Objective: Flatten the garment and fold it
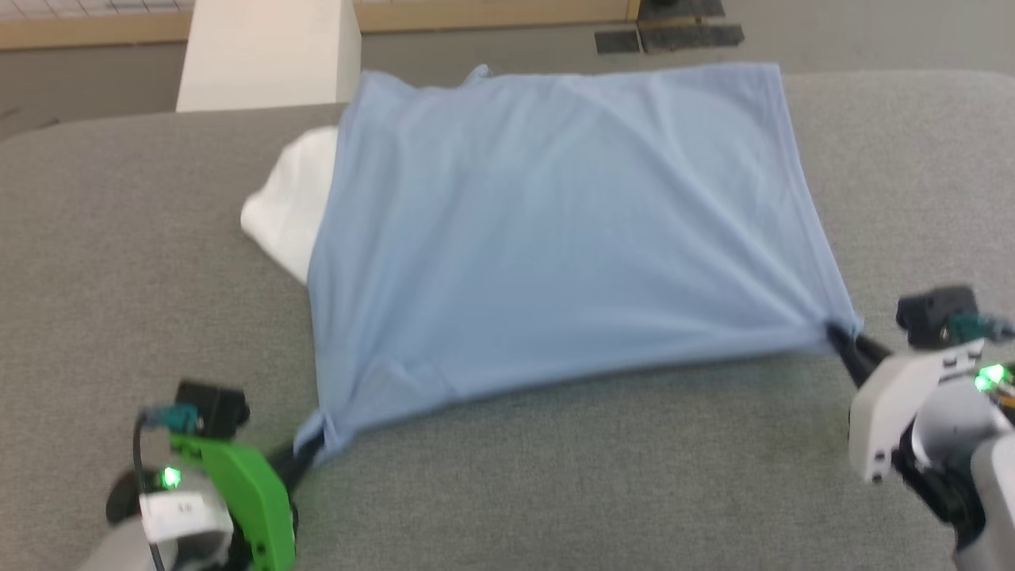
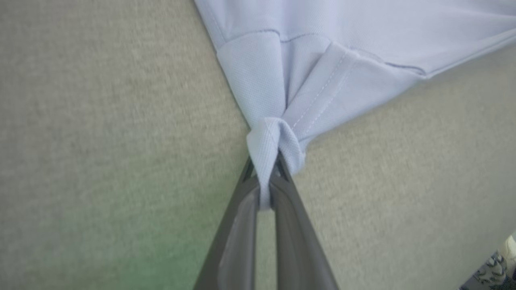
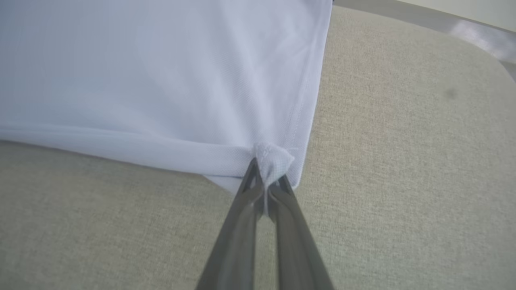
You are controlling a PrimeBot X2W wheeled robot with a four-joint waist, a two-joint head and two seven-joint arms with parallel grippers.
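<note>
A grey cloth-covered surface (image 1: pixel 119 262) with rounded far corners carries the garment (image 1: pixel 555 230), which is stretched between the two hands with its near edge held up. Beyond the surface are a grey floor (image 1: pixel 79 79), a pale block (image 1: pixel 266 51) and dark mats (image 1: pixel 670 36) (all cut off by the top edge). A white part (image 1: pixel 289 206) pokes out from under the garment's left side, and the blue cloth hides the rest of it. The left hand (image 1: pixel 313 444) is clenched on the near left corner and the right hand (image 1: pixel 836 333) on the near right corner. The head view is blurred, so fine detail is lost.
</note>
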